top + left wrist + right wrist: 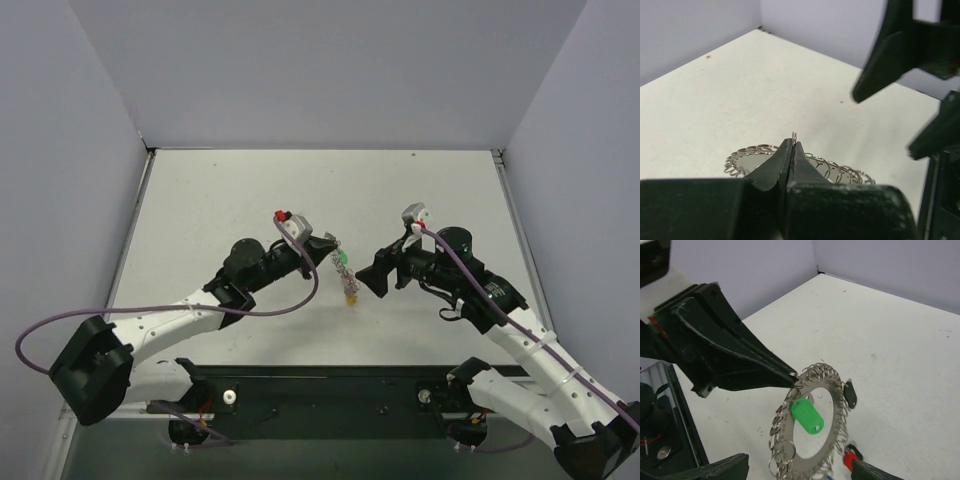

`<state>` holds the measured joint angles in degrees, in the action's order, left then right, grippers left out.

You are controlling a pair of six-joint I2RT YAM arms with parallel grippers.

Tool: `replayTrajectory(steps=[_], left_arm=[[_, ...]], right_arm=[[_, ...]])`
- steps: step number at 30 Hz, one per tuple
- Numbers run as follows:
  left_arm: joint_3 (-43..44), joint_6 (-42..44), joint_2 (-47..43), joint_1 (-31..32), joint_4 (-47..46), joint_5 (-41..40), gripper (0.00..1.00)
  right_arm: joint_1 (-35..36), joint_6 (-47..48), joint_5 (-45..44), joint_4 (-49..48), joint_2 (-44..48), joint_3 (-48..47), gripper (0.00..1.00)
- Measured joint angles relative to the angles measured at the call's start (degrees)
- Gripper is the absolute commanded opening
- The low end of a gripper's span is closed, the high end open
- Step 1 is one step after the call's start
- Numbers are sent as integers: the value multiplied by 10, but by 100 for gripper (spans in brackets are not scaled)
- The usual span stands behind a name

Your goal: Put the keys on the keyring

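Note:
The keyring (836, 426), a flat silver ring fringed with wire loops, hangs tilted from my left gripper (793, 145), which is shut on one small loop at its top. A green key (807, 416) dangles across the ring's opening. A black-headed key (850, 394) and a red key (850, 458) hang off its right rim. In the top view the keyring (340, 268) hangs between both arms, a yellow key (352, 296) at its bottom. My right gripper (795, 472) is open, its fingers either side of the ring's lower edge without touching it.
The white table (240, 200) is walled by pale panels on the left, back and right. The black base rail (330, 390) runs along the near edge. The two arms' fingers are close together at mid-table.

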<state>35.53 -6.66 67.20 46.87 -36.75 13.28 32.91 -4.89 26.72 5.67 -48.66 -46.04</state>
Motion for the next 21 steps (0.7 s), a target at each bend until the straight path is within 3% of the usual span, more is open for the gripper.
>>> replayTrajectory(steps=[9, 14, 21], left_arm=[[133, -23, 195, -86, -38, -21, 0], [234, -17, 246, -120, -37, -32, 0], [263, -3, 267, -144, -82, -56, 0]], right_arm=[[-25, -20, -60, 19, 14, 0, 86], [-31, -26, -71, 24, 25, 0, 86], [-37, -26, -73, 28, 19, 13, 86]])
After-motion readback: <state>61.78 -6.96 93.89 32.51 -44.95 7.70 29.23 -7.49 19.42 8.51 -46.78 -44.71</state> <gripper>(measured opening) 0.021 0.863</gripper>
